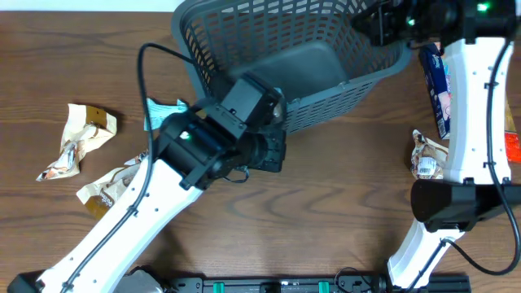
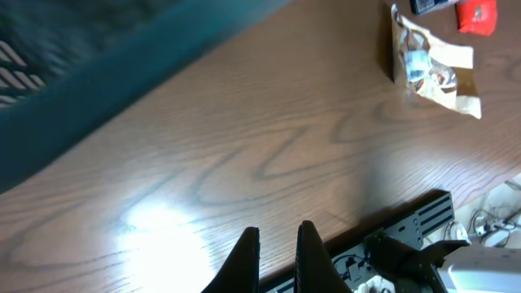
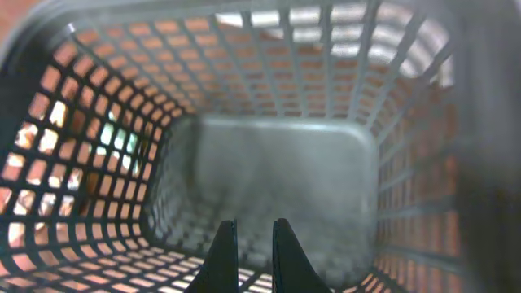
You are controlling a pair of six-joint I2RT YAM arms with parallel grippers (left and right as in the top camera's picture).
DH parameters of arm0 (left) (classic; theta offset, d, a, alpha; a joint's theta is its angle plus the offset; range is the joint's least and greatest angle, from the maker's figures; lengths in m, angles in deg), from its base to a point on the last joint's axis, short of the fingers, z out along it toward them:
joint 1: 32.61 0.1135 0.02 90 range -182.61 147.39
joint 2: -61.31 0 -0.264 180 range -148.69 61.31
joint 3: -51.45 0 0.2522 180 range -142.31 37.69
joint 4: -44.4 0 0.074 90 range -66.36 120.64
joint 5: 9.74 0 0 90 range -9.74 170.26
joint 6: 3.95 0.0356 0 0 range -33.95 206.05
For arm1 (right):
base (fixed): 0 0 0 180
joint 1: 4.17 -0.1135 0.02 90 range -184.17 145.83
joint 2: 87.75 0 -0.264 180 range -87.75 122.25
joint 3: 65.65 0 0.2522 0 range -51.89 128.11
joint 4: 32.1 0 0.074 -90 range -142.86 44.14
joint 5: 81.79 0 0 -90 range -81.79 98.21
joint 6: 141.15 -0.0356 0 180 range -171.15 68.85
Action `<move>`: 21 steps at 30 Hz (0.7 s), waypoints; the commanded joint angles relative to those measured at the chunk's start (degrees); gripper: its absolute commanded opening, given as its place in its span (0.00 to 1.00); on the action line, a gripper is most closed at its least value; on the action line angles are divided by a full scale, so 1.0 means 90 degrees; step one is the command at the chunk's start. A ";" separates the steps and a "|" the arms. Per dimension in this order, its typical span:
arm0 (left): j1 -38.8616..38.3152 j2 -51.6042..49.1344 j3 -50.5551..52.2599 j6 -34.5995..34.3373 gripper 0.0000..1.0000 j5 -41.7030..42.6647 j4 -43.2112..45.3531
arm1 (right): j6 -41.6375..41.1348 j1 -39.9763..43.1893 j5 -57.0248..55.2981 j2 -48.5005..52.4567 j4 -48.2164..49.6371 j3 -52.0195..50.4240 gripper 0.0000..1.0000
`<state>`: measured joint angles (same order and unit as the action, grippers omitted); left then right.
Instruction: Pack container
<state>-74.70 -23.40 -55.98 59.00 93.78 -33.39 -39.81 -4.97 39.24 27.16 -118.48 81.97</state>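
The container (image 1: 236, 37) is a large dark grey lattice basket at the back middle of the table, and no packet shows inside it. My right gripper (image 1: 373, 22) hangs over its right rim. In the right wrist view its fingers (image 3: 254, 244) are close together with nothing between them, pointing at the bare basket floor (image 3: 269, 163). My left gripper (image 1: 273, 153) is high over the table just in front of the basket's near wall. Its fingers (image 2: 277, 252) are nearly together and empty, with the blurred basket rim (image 2: 81, 73) at the upper left.
Two crumpled snack packets (image 1: 77, 138) (image 1: 102, 191) lie at the left. A teal packet (image 1: 163, 110) is partly under my left arm. At the right are a blue packet (image 1: 438, 85), a crumpled packet (image 1: 427, 155) (image 2: 427, 65) and a red item (image 1: 511, 146) (image 2: 476, 16).
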 commanded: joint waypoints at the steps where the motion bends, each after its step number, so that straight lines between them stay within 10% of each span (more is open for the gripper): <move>1: -0.0017 -0.0172 0.0058 -0.0032 0.05 -0.0063 -0.0005 | 0.0180 -0.0029 -0.0138 0.0104 -0.0019 -0.0299 0.01; 21: -0.0010 -0.0447 0.0058 0.0046 0.06 -0.1158 -0.0209 | 0.0372 -0.0029 -0.0806 0.0104 -0.0379 -0.0675 0.01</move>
<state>-74.74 -27.44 -55.87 59.00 86.15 -35.05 -37.67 -5.05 32.68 27.40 -121.47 76.18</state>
